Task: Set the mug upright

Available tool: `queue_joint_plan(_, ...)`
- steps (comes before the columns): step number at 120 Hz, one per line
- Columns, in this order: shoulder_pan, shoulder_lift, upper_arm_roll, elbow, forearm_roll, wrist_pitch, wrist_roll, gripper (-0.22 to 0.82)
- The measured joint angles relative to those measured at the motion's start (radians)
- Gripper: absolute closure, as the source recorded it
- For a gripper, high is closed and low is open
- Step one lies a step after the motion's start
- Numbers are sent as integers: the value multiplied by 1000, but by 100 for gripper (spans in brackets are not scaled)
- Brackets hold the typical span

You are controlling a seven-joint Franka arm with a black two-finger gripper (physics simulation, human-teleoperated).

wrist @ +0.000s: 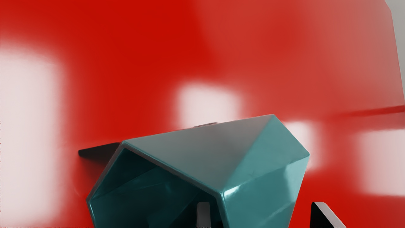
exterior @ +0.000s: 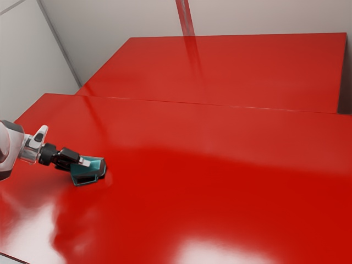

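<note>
Table (exterior: 220, 181) — one; red, high-gloss top with pale reflections; a second red surface (exterior: 236, 71) beyond its far edge. Directly upon it: mug (exterior: 88, 171) — one; teal, faceted, lying on its side, toward the exterior view's left.

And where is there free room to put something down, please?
The front table has free room from the mug toward the exterior view's right; so does the rear table, before the wall. It is crowded only around the mug and the gripper.
</note>
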Motion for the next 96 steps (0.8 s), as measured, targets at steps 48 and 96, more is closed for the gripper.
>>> queue_joint_plan(48, -17, -21, -4, 15, -21, -9, 25, 68)
queue_joint_plan(96, -217, -245, -92, 13, 118, 109, -11, 77)
